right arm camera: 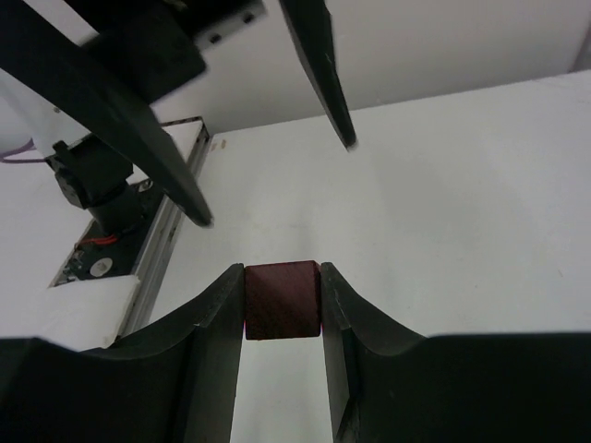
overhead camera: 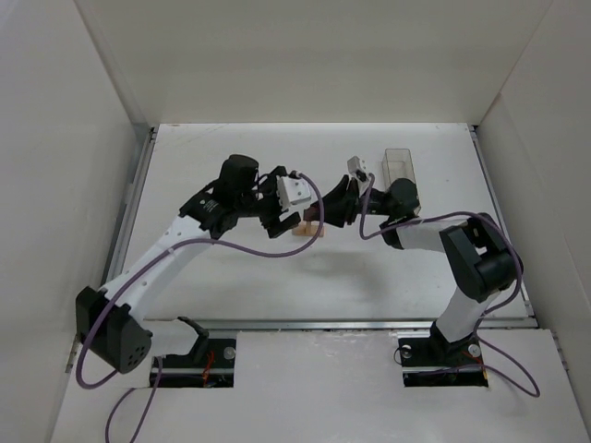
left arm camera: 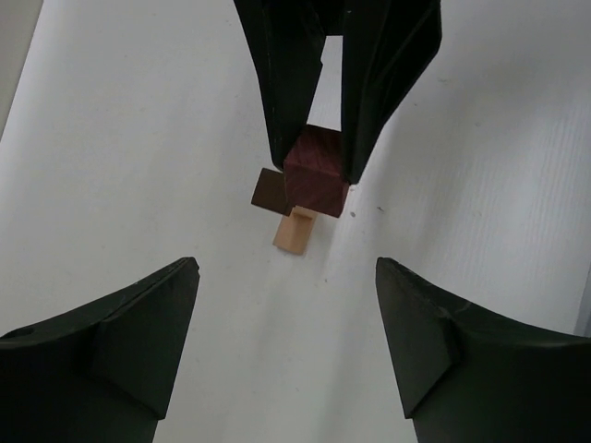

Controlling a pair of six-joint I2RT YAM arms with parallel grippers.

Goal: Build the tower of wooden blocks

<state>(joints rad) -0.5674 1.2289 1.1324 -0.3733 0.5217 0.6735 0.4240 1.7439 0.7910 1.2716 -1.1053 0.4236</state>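
My right gripper (overhead camera: 316, 214) is shut on a dark reddish-brown cube (right arm camera: 283, 300), pinched between both fingers. In the left wrist view the cube (left arm camera: 317, 172) hangs over a small tan piece (left arm camera: 295, 231) standing on the table, with a second dark brown cube (left arm camera: 270, 191) just left of it. I cannot tell whether the held cube touches them. The tan piece (overhead camera: 305, 229) shows between the two grippers in the top view. My left gripper (overhead camera: 277, 220) is open and empty (left arm camera: 286, 268), close to the stack on its left side.
A clear plastic box (overhead camera: 399, 166) stands at the back right, behind the right arm. A metal rail (overhead camera: 323, 323) runs along the table's near edge. White walls (overhead camera: 74, 185) close in the left, the right and the back.
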